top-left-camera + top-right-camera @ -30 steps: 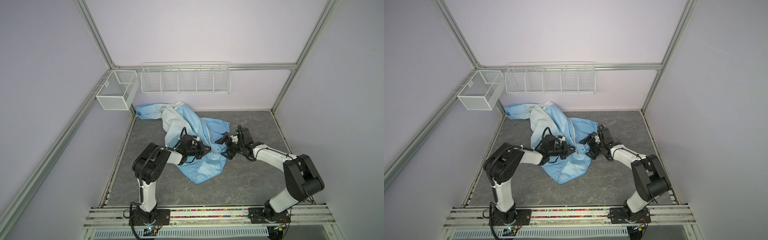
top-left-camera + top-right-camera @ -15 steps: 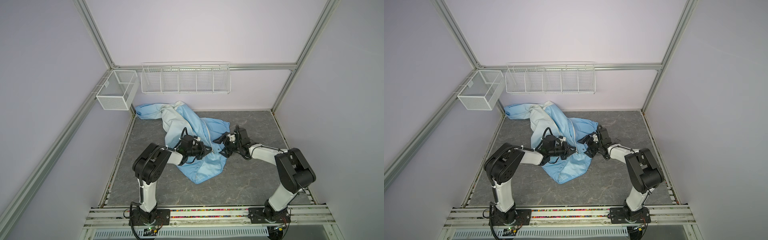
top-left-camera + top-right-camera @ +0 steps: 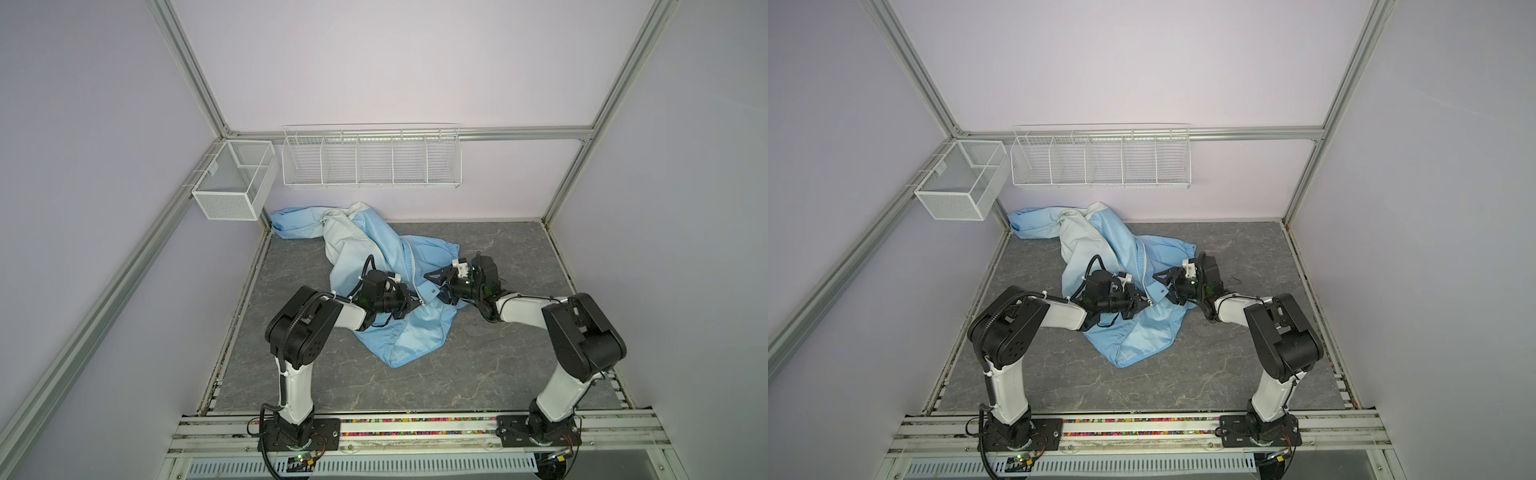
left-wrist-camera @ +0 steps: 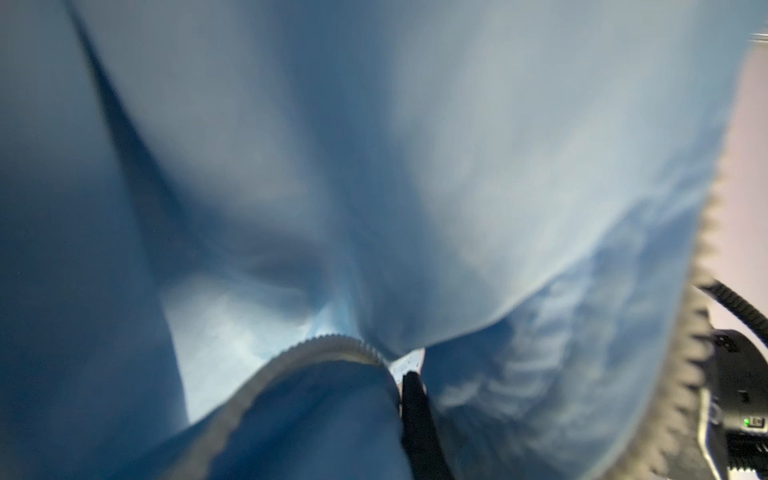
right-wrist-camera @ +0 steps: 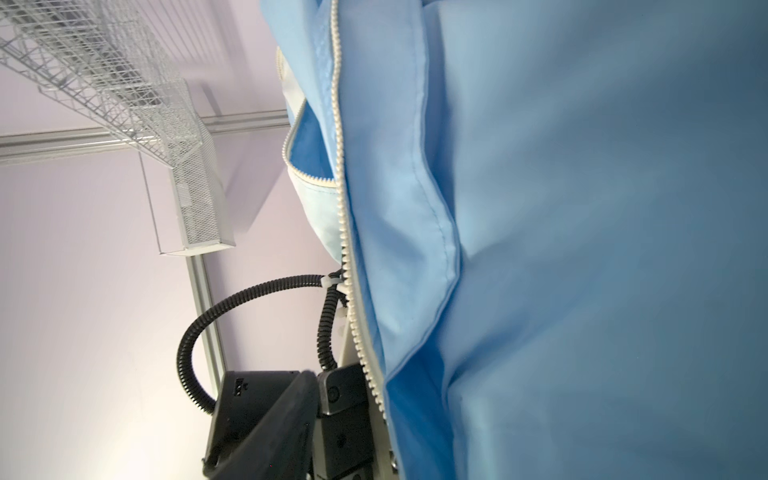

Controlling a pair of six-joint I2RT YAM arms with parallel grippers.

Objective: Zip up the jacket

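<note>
Centrally, crumpled jacket [image 3: 415, 332] on tabletop [image 3: 498, 374].

Pretty clearly a robotics lab test cell: plain lilac wall panels [image 3: 374, 62] are held in an aluminium frame [image 3: 195, 79], white wire baskets [image 3: 371, 166] are hung off it, and two robot arms [image 3: 299, 332] are bolted to a rail [image 3: 415, 422] along a grey marble-look surface [image 3: 498, 353].

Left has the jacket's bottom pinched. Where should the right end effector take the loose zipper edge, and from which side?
I'd take the toothed zipper tape of the jacket, a little up from where the left end effector pinches it. Bring the right end effector in from its own side, jaws straddling the edge: there it runs as a thin, free, fairly straight fold.
</note>
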